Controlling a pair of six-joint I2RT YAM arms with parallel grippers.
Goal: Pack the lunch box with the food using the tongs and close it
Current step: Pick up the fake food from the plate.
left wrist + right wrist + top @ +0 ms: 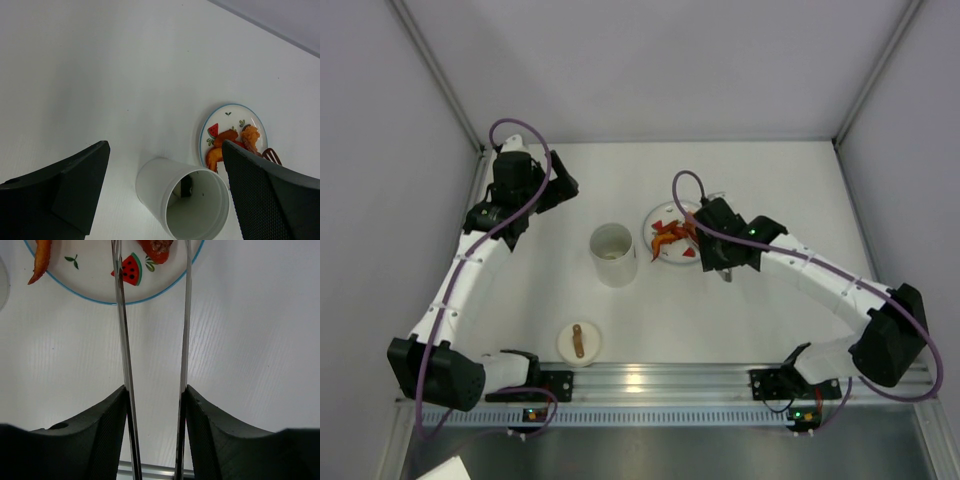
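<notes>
Table (pixel 770 180): white. Lunch box (pixel 613 254): open cup, upright at centre, just left of the plate (pixel 670 259). Lid (pixel 578 342): off, near the front edge. Left gripper (pixel 165 145): fingers wide apart, empty, beside the cup. Right gripper (pixel 155 392): clamped on the tongs (pixel 125 350), tips over the plate, possibly touching a piece. Food (pixel 668 236): on the plate. Step: picking up. Next calls for squeezing, lifting, carrying to the cup.

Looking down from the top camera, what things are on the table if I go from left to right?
lid → lunch box → plate with the food on it
</notes>
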